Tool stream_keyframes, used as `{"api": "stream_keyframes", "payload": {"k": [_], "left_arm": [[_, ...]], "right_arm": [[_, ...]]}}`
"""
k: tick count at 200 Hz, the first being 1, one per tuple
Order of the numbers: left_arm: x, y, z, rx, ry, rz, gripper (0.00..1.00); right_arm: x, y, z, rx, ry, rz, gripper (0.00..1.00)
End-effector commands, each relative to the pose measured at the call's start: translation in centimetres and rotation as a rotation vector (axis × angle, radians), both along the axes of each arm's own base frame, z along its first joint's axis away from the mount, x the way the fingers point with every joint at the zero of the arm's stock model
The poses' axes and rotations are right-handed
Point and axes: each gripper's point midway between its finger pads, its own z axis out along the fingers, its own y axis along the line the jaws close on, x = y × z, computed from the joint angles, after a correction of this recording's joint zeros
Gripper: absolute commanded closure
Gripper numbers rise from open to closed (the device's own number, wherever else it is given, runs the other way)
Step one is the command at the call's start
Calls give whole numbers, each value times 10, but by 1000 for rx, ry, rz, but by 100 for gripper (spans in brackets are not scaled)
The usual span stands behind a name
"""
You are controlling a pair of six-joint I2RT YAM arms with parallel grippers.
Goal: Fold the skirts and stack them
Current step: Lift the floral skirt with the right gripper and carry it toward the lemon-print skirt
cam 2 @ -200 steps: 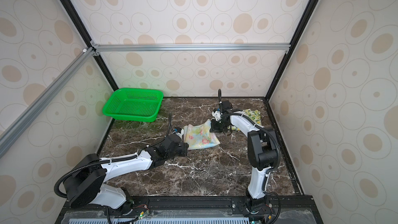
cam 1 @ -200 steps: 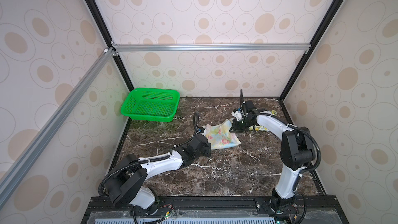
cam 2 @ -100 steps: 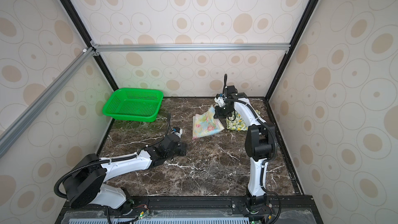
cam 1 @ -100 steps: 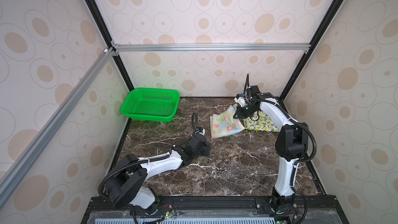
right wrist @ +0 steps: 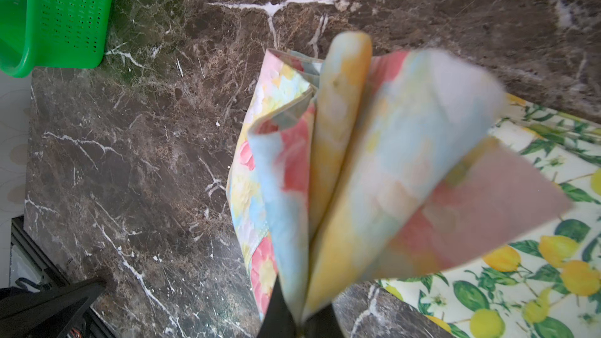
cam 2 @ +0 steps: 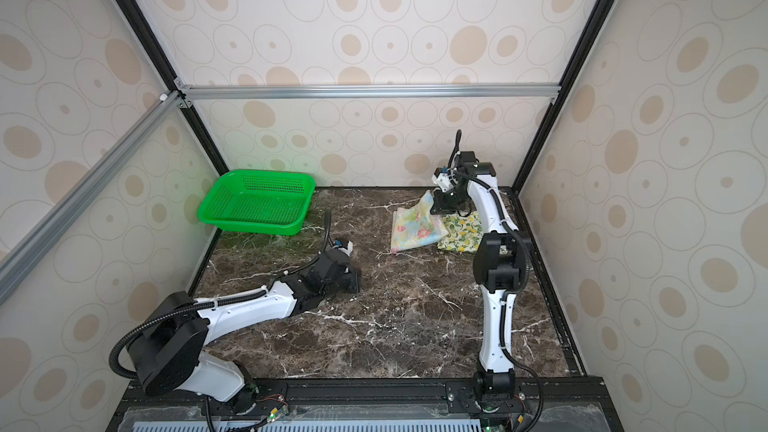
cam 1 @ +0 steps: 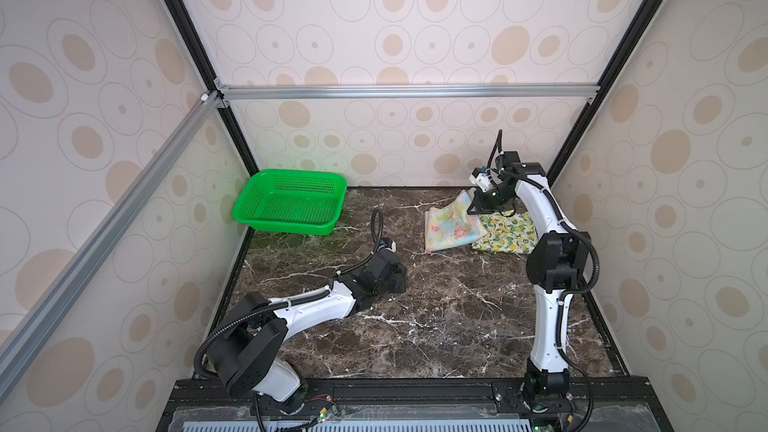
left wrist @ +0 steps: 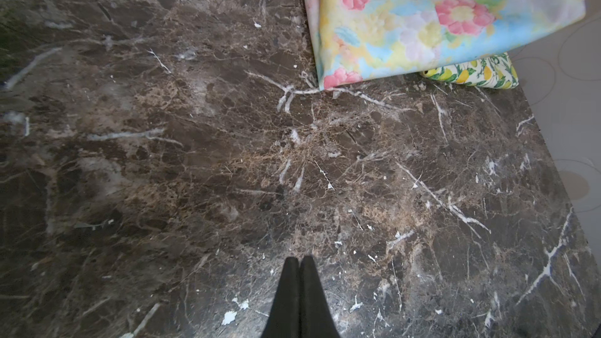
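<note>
Currently, right gripper (cam 1: 473, 209) clamped on floral skirt (cam 1: 451, 228), left gripper (left wrist: 299, 260) pressed together, lemon skirt (cam 1: 505, 235) flat.

Open marble table (cam 1: 457, 317) spans the middle; green basket (cam 1: 291, 205) blocks far left, skirts (cam 1: 451, 228) far right.

Cream walls (cam 1: 395, 14) patterned with tan ovals are enclosing a dark brown, white-veined marble counter (cam 1: 449, 326); a silver rail (cam 1: 407, 91) is spanning the back wall.
</note>
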Motion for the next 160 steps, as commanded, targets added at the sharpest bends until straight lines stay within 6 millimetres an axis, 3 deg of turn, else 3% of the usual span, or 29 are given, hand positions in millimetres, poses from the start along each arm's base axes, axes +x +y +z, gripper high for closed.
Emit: {"api": "stream_keyframes", "payload": {"k": [1,59,102,154,160], "left_arm": [[11,1,3,30,1,12,100],[25,-10,-4,49,36,12,100],[36,-20,-13,63,71,3,100],[42,-30,-19,62,93,-9,100],[41,-31,-20,58,96,-8,100]], "right_arm": [[-8,1,11,37,3,59,100],[-3,-33,16,6,-33,48,100],[-2,-42,10,-59,-39,52,100],[-4,-58,-8,-107,-15,35,100],[-8,-60,-19,-107,13,31,100]]}}
